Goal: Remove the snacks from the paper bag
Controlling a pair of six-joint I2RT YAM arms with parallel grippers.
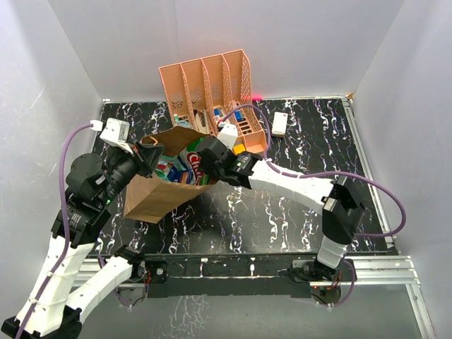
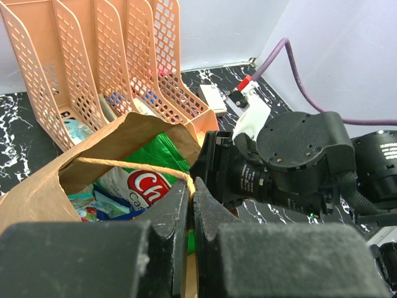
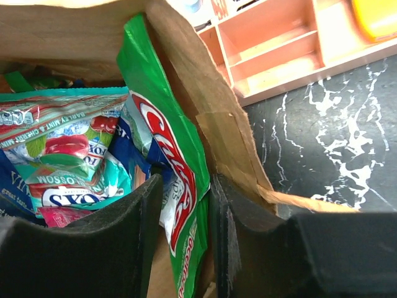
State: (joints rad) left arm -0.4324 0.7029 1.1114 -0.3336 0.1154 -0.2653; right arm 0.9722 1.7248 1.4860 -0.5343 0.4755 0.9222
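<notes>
The left gripper [image 2: 190, 202] is clenched on the thin handle of the paper bag [image 1: 152, 198]. The paper bag stands tilted on the black marble table [image 1: 282, 212], with its mouth towards the orange rack [image 1: 205, 78]. Inside it are the snacks [image 3: 68, 155], red, teal and dark blue. The right gripper [image 3: 186, 181] reaches into the mouth. Its fingers stand on both sides of the green chip bag [image 3: 146, 68], but I cannot tell if they press it. A white remote [image 1: 280, 123] lies further right.
</notes>
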